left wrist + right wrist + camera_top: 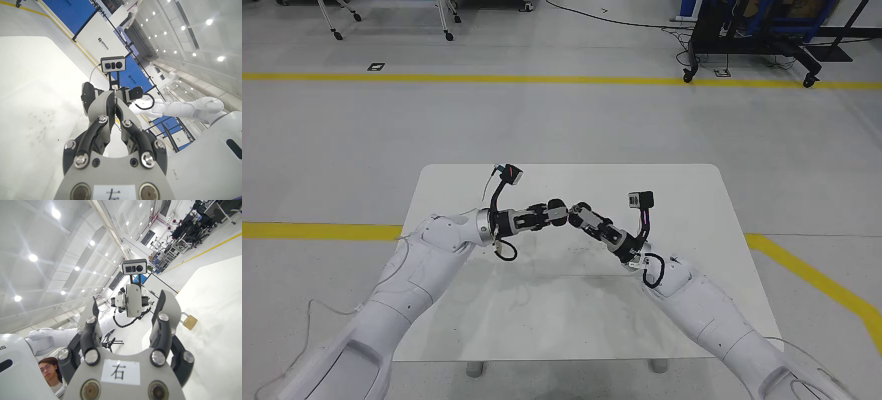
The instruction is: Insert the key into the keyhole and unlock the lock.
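Note:
In the left wrist view my left gripper [115, 103] is shut on a thin silvery key [115, 94], held edge-on between the black pads. Facing it at close range is my right gripper [128, 294], open with nothing between its fingers [166, 306]. A brass padlock [190, 322] with a steel shackle lies on the white table [213, 306], beside the right gripper and clear of it. From above, the left gripper [560, 212] and the right gripper [580, 213] meet tip to tip over the middle of the table [672, 200].
The white tabletop [542, 320] has rounded corners and bare surface all round the arms. Each arm's wrist camera [642, 199] sticks up on a black bracket above its gripper. Floor with yellow lines surrounds the table.

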You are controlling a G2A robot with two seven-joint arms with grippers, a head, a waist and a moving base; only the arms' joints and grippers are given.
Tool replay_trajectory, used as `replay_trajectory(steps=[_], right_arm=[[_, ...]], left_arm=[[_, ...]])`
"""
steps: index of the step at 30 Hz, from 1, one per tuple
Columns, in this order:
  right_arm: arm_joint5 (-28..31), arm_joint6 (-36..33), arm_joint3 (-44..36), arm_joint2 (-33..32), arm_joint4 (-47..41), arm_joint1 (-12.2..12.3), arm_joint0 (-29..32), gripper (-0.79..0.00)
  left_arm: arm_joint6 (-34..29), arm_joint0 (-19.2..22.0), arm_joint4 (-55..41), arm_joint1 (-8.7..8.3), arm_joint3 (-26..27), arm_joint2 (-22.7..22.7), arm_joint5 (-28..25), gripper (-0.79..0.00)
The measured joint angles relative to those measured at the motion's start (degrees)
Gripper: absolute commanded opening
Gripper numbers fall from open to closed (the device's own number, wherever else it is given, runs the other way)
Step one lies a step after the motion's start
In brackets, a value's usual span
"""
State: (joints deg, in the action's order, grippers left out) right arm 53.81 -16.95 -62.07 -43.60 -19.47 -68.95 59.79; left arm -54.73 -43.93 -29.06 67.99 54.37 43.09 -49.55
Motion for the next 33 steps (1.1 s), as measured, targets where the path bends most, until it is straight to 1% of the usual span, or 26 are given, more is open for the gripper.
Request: replay_trajectory(steps=[5, 9, 12, 13, 15, 16, 17, 19, 22, 23, 25, 26, 27, 28, 29, 31, 32, 33], right_arm=[[0.00, 0.00, 0.00, 0.00, 0.00, 0.00, 0.00, 0.000], [-0.05, 0.73, -0.14, -0.91, 1.36, 0.19, -0.17, 0.000], [-0.36, 4.18, -0.85, -5.26, 12.05, 1.38, -0.10, 0.000], [-1.16, 5.34, -1.95, -7.25, 17.91, 2.01, 0.50, 0.000], [-3.35, 7.32, -4.31, -10.53, 26.33, 3.06, 1.89, 0.000], [-5.07, 7.93, -6.46, -12.54, 31.90, 3.77, 3.24, 0.000], [-6.16, 7.85, -8.28, -13.88, 35.57, 4.27, 4.43, 0.000], [-7.82, 6.51, -12.42, -16.53, 41.13, 5.31, 7.43, 0.000], [-9.68, 2.86, -16.77, -18.98, 42.64, 6.30, 10.49, 0.000], [-10.08, 1.41, -17.60, -19.32, 42.14, 6.49, 11.02, -0.022], [-10.40, -2.47, -18.82, -19.35, 40.10, 6.78, 11.63, -0.160], [-10.27, -4.19, -19.07, -19.18, 38.90, 6.85, 11.67, -0.206], [-10.17, -5.79, -19.21, -19.02, 37.67, 6.91, 11.61, -0.308], [-10.18, -7.69, -19.29, -18.78, 36.16, 6.96, 11.45, -0.366], [-10.37, -8.93, -19.30, -18.55, 35.21, 6.98, 11.29, -0.400], [-11.34, -11.13, -19.16, -17.94, 33.96, 6.92, 10.67, -0.425], [-11.82, -11.70, -19.04, -17.68, 33.74, 6.86, 10.36, -0.480], [-12.18, -12.08, -18.89, -17.43, 33.52, 6.80, 10.08, -0.499]], left_arm=[[0.55, -1.07, -0.97, -0.88, 1.72, 1.47, -0.56, -0.785], [-0.02, -2.47, -2.33, -2.16, 3.87, 2.73, 0.00, -0.785], [-1.74, -2.94, -1.96, -3.13, 5.55, 2.99, 1.70, -0.785], [-2.59, -2.92, -1.49, -3.46, 6.01, 2.93, 2.55, -0.785], [-3.87, -2.70, -0.87, -3.82, 6.35, 2.74, 3.83, -0.785], [-4.63, -2.43, -0.40, -3.97, 6.63, 2.51, 4.59, -0.785], [-5.09, -2.24, 0.08, -4.07, 6.85, 2.27, 5.06, -0.785], [-5.82, -1.81, 1.47, -4.23, 7.55, 1.51, 5.81, -0.785], [-6.21, -1.21, 4.28, -4.41, 8.32, 0.09, 6.20, -0.785], [-6.25, -1.05, 5.01, -4.43, 8.44, -0.37, 6.24, -0.785], [-6.20, -0.66, 5.67, -4.47, 8.45, -1.22, 6.20, -0.785], [-6.14, -0.50, 5.73, -4.49, 8.34, -1.49, 6.13, -0.785], [-6.07, -0.34, 5.79, -4.52, 8.27, -1.76, 6.06, -0.785], [-6.00, -0.15, 6.00, -4.55, 8.25, -2.16, 6.00, -0.785], [-5.95, 0.00, 6.39, -4.59, 8.26, -2.50, 5.94, -0.785], [-5.68, 0.28, 7.37, -4.66, 8.32, -3.33, 5.67, -0.785], [-5.59, 0.39, 7.56, -4.68, 8.28, -3.64, 5.58, -0.785], [-5.51, 0.51, 7.60, -4.71, 8.21, -3.91, 5.50, -0.785]])
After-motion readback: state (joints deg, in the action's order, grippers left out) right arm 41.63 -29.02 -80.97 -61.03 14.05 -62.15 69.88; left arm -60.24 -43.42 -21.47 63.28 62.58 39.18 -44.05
